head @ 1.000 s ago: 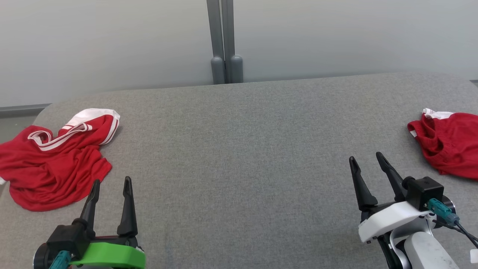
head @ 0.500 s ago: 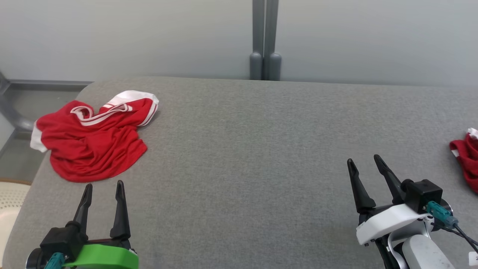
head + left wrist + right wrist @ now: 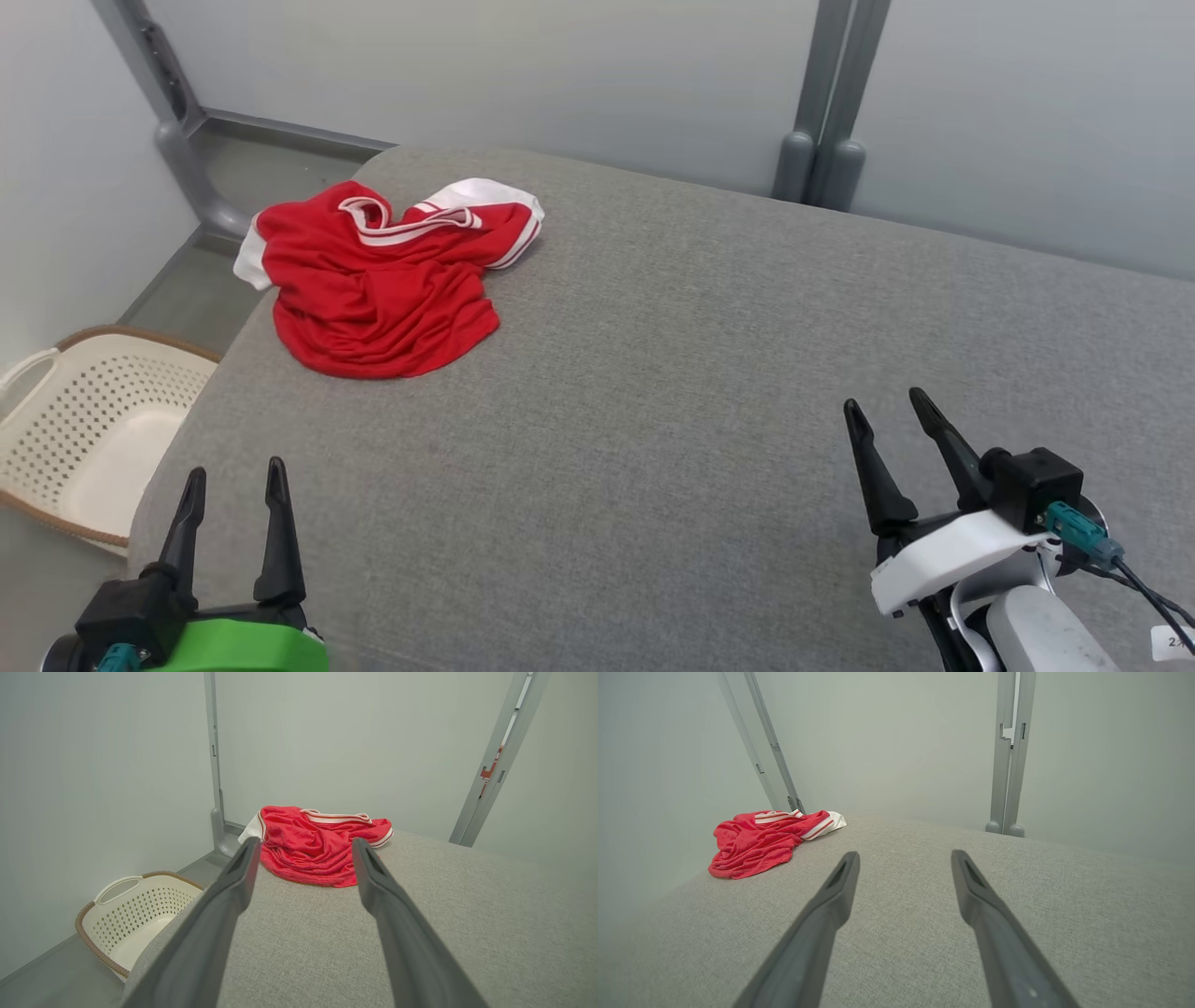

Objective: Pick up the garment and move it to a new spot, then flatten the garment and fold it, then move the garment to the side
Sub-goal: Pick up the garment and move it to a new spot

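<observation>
The left gripper (image 3: 233, 467) and right gripper (image 3: 884, 399) hovered over the near edge of a grey fabric-covered table (image 3: 653, 392), each with fingers apart and gripping nothing. The table ran back to pale walls (image 3: 513, 75). The red garment (image 3: 383, 289), trimmed in white, lay crumpled by the table's rounded far-left corner, ahead of the left gripper and well apart from the right. The head view gave it from above, a white part reaching the table's left edge. The left wrist view framed it between that gripper's fingers, and the right wrist view put it far to the left. Twin grey posts (image 3: 826, 140) stood behind the far edge. On the floor (image 3: 187, 289) left of the table sat a cream perforated basket (image 3: 56, 420) with a brown rim, its pale bottom in plain sight.
</observation>
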Tool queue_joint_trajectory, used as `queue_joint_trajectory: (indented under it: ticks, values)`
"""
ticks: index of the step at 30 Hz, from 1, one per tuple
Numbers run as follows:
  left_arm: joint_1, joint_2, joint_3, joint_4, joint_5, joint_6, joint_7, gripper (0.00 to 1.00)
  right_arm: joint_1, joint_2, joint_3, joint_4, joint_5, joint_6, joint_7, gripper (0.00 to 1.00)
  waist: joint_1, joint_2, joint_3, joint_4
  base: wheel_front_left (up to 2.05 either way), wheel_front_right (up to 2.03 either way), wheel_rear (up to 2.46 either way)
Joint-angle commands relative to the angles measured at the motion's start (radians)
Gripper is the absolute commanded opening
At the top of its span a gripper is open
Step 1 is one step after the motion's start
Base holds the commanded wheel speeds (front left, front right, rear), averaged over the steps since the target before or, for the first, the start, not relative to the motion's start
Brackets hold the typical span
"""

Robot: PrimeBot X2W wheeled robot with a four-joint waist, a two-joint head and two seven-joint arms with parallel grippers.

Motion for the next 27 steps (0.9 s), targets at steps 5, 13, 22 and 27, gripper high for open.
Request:
queue_joint_trajectory:
  ticks: [5, 13, 22, 27]
  values:
    - [-0.03, 0.014, 0.017, -0.023, -0.032, -0.003, 0.021, 1.0, -0.023, -0.009, 0.012, 0.001, 0.003, 0.0, -0.003, 1.0, 0.0, 0.0, 0.015, 0.021, 0.0, 0.0, 0.0]
    - [-0.195, 0.105, 0.103, -0.016, -0.181, -0.001, 0.288, 1.0, -0.078, -0.035, 0.013, -0.029, -0.003, 0.0, -0.003, 1.0, 0.0, 0.0, 0.112, -0.08, 0.0, 0.0, 0.0]
    - [-0.434, 0.256, 0.172, 0.119, -0.384, -0.01, 0.583, 1.0, -0.156, -0.042, 0.003, -0.14, -0.017, 0.0, -0.003, 1.0, 0.0, 0.0, 0.263, -0.207, 0.0, 0.0, 0.0]
    - [-0.539, 0.342, 0.161, 0.267, -0.431, -0.016, 0.654, 1.0, -0.202, -0.037, 0.014, -0.198, -0.007, 0.0, -0.003, 1.0, 0.0, 0.0, 0.33, -0.283, 0.0, 0.0, 0.0]
